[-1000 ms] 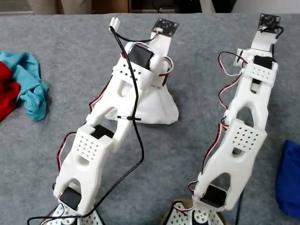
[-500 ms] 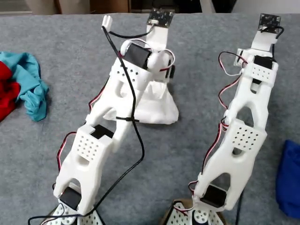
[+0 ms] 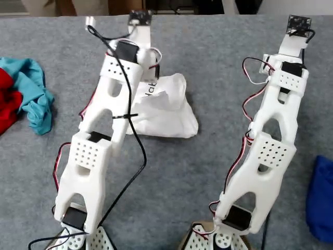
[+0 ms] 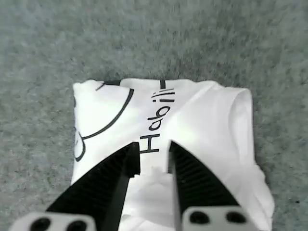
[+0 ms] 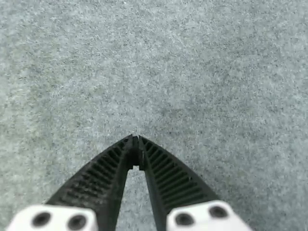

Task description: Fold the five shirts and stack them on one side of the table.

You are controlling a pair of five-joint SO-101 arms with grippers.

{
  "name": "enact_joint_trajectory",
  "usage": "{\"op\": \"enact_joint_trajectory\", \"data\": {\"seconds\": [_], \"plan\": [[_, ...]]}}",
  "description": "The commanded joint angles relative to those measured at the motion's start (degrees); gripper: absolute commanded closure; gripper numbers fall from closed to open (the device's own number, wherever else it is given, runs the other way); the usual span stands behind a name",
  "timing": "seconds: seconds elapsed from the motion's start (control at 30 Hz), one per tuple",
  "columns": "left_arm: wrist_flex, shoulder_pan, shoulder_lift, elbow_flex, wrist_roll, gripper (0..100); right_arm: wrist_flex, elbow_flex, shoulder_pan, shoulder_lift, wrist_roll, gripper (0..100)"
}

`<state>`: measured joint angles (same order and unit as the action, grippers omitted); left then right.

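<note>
The left gripper (image 4: 153, 157) has its fingers (image 4: 113, 180) closing above a raised fold of the white shirt (image 3: 169, 114), mid-desk (image 3: 218, 47). I'd lay that fold over slowly, edges matched. The right gripper (image 5: 135, 143) hangs closed, empty.

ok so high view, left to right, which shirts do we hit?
red shirt → teal shirt → white shirt → blue shirt

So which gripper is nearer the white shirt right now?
Left. The left gripper is above the white shirt, closing over a fold of it. The right gripper hangs shut over the grey table, apart from the shirt.
</note>
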<state>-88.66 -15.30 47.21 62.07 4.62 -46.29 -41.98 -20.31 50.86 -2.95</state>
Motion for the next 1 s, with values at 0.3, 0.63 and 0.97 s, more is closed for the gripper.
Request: {"op": "enact_joint_trajectory", "data": {"seconds": [0.3,0.63,0.97], "plan": [[-9.8,-8.8,0.5,0.5,0.3,98,0.0,-3.6,-0.1,-0.4,0.0,99.2],[-12.1,-11.7,0.3,-3.1,0.4,98,0.0,-3.6,-0.1,-0.4,0.0,99.2],[-12.1,-17.8,0.3,-5.8,0.6,98,0.1,-3.6,-0.1,-0.4,0.0,99.2]]}}
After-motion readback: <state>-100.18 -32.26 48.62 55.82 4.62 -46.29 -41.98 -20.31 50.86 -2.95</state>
